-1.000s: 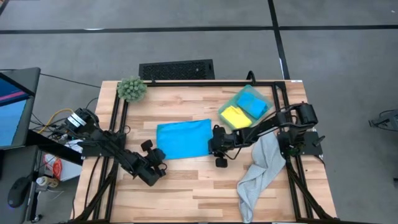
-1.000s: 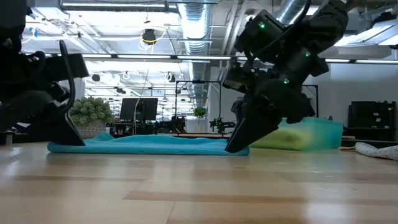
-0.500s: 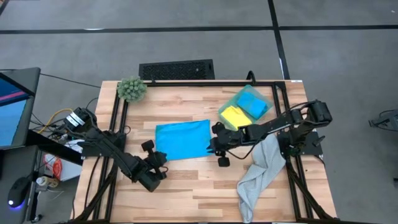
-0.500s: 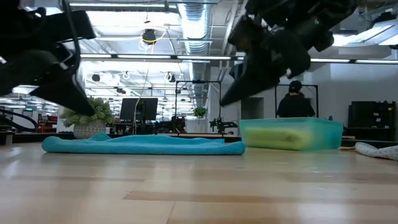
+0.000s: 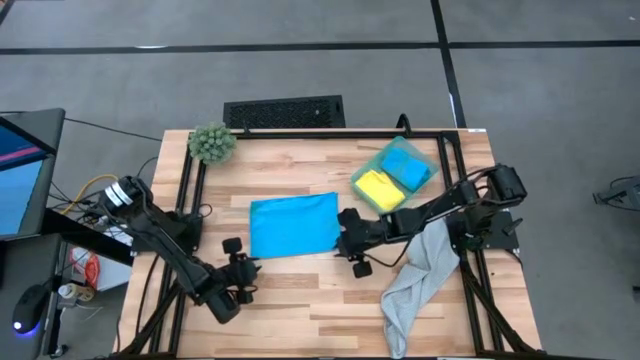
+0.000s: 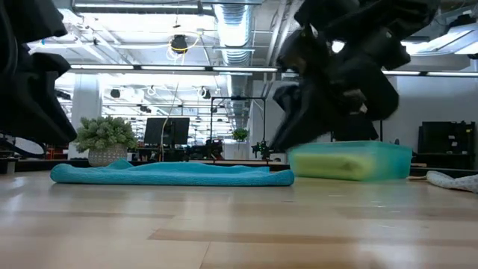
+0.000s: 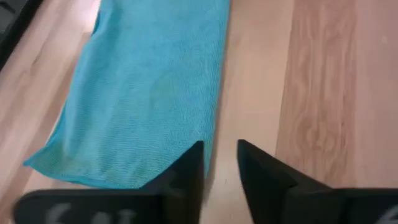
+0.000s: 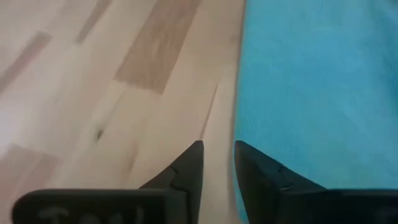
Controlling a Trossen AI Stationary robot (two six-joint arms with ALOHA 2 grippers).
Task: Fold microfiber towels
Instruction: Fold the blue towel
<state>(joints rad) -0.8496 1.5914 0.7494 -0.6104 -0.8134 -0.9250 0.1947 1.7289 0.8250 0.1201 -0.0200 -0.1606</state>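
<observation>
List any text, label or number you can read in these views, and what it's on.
No readable text in any view.
Left wrist mount: pale marks, too blurred to read.
Right wrist mount: pale marks, too blurred to read.
Blue towel, green bin, grey towel, table: no labels or print visible.
Monitor beside the table: coloured screen, no legible text.

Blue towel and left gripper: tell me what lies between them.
Only bare wood table separates the left gripper from the blue towel, per the high view.
</observation>
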